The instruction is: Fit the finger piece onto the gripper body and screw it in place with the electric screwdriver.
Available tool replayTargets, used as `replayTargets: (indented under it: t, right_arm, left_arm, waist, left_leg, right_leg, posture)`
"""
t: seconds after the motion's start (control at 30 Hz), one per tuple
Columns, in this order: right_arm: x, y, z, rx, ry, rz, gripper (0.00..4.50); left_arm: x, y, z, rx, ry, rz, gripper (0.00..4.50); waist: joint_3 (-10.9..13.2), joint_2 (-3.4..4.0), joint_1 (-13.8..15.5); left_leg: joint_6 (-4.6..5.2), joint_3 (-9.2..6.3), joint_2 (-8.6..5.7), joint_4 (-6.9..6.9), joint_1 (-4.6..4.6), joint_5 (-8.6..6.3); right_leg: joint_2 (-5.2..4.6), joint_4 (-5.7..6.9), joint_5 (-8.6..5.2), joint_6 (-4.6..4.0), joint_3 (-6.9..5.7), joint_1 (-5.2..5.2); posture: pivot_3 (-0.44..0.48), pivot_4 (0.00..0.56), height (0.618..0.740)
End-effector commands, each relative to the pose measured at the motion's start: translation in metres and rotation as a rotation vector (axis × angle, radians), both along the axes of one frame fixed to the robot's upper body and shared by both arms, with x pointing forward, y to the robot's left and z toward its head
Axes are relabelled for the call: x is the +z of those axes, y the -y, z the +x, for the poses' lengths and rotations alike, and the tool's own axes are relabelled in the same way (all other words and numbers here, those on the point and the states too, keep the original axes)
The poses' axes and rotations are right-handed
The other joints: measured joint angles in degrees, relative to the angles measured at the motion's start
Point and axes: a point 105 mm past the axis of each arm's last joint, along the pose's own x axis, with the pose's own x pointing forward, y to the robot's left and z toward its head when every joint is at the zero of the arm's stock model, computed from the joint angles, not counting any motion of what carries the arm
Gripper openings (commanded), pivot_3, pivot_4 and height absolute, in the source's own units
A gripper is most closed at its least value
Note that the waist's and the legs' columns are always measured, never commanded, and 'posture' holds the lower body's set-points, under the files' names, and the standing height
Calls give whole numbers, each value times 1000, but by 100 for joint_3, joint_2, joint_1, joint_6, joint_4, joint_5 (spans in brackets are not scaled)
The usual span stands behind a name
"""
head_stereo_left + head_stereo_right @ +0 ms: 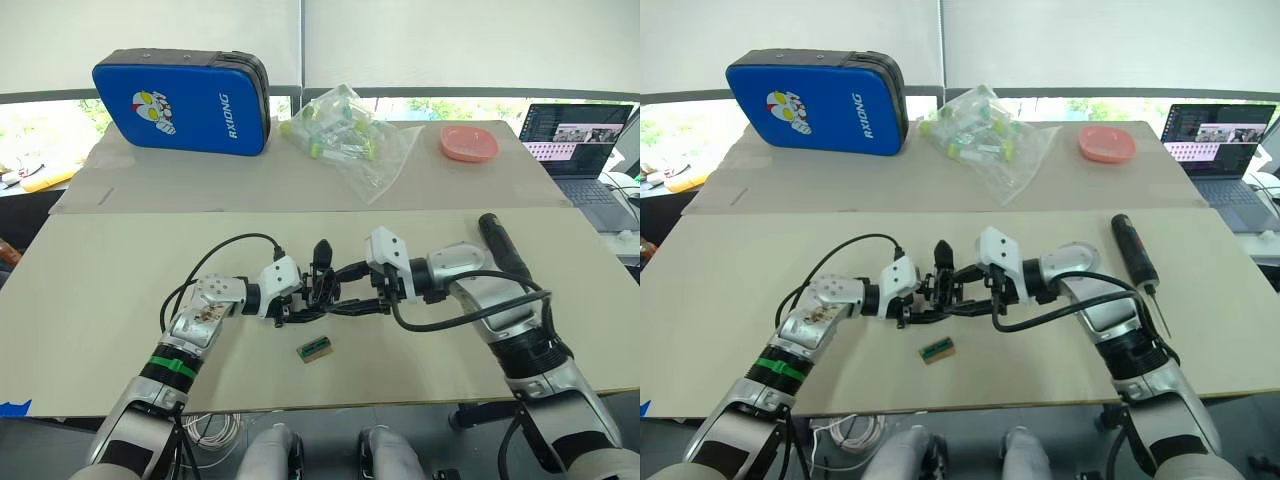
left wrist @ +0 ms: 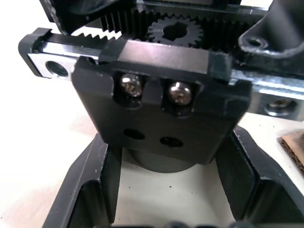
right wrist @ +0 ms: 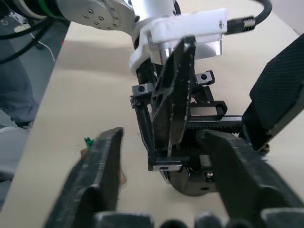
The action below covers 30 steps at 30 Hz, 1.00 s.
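The gripper body is held just above the table between my two arms, its two fingers sticking up. My left gripper is shut on it. The left wrist view shows its rack, gear and two screws close up, with my fingers on either side. My right gripper is open, its fingers straddling the gripper body with a gap on one side. The electric screwdriver lies on the table to the right, beyond my right forearm. The finger piece is in this cluster.
A small tan-and-green block lies just in front of the grippers. At the back are a blue case, a clear bag of parts and a pink dish. A laptop sits at the far right.
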Motion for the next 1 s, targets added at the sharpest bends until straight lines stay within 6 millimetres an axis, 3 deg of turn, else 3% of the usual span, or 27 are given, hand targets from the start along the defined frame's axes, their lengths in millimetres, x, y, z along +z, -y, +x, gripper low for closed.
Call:
replayTargets:
  t: [0.03, 0.2, 0.33, 0.37, 0.53, 0.63, 0.77, 0.83, 0.9, 1.0]
  right_arm:
    - [12, 6, -3, -1, 41, 40, 4479]
    - [13, 18, -4, -27, 51, 54, 4479]
    - [19, 28, -11, -32, 70, 102, 4500]
    - [21, 31, -13, -35, 76, 113, 4500]
    - [35, 46, -28, -63, 111, 170, 4500]
    - [39, 70, -38, -172, 121, 192, 4500]
    - [40, 98, -48, -324, 133, 202, 4500]
    - [33, 140, -59, -558, 140, 204, 4500]
    - [30, 174, -74, -755, 170, 199, 4500]
    - [26, 207, -93, -955, 247, 190, 4500]
  left_arm:
    - [-16, -12, -3, 36, -51, 45, 2280]
    - [-16, -12, 0, 53, -50, 34, 2280]
    - [-13, -13, 0, 71, -59, 9, 4179]
    - [-12, -17, 1, 78, -47, 13, 4462]
    - [-1, -42, -10, 73, -7, 3, 4462]
    - [8, -68, -20, 141, -28, -71, 4462]
    - [22, -85, -38, 122, -27, -167, 4462]
    - [48, -89, -53, 57, 62, -204, 4462]
    - [74, -88, -54, 73, 121, -250, 4462]
    - [104, -86, -48, 97, 184, -320, 4462]
  waist:
    - [0, 0, -1]
    - [0, 0, 3]
    - [0, -1, 7]
    - [1, -1, 10]
    - [1, -1, -27]
    - [2, 0, -27]
    - [3, 1, 15]
    - [8, -4, 77]
    - [12, -4, 209]
    - [14, 2, 266]
  left_leg:
    - [-1, 0, 0, 0, 0, -1]
    - [0, 0, 0, -1, 0, -1]
    - [1, 0, 1, -1, -1, -1]
    - [1, 0, 1, -1, -1, -1]
    - [-1, 0, 4, -6, -1, -2]
    - [-1, -1, 9, -19, -1, -3]
    - [-35, -1, 8, -38, 1, -20]
    - [-37, -1, 7, -41, -1, -22]
    - [-37, -4, 4, -43, -4, -26]
    - [-34, -2, -8, -43, -3, -30]
  right_leg:
    - [0, 0, -1, -1, 0, -1]
    - [0, -2, -2, -2, 1, -1]
    - [0, -2, -2, -2, 1, -1]
    - [0, -2, -2, -2, 1, -1]
    - [0, -3, -3, -4, 2, -4]
    - [-1, -4, -11, -13, 4, -12]
    - [-31, -11, -13, -14, 1, -12]
    - [-34, -15, -18, -11, -4, -12]
    - [-41, -18, -37, -16, -18, -15]
    - [-33, -26, -45, -11, -14, -3]
  posture:
    - [0, 150, 740]
    - [0, 150, 740]
    - [0, 150, 740]
    - [0, 150, 740]
    - [0, 150, 740]
    - [0, 150, 740]
    - [0, 150, 740]
    - [0, 150, 740]
    - [0, 150, 740]
    - [0, 150, 740]
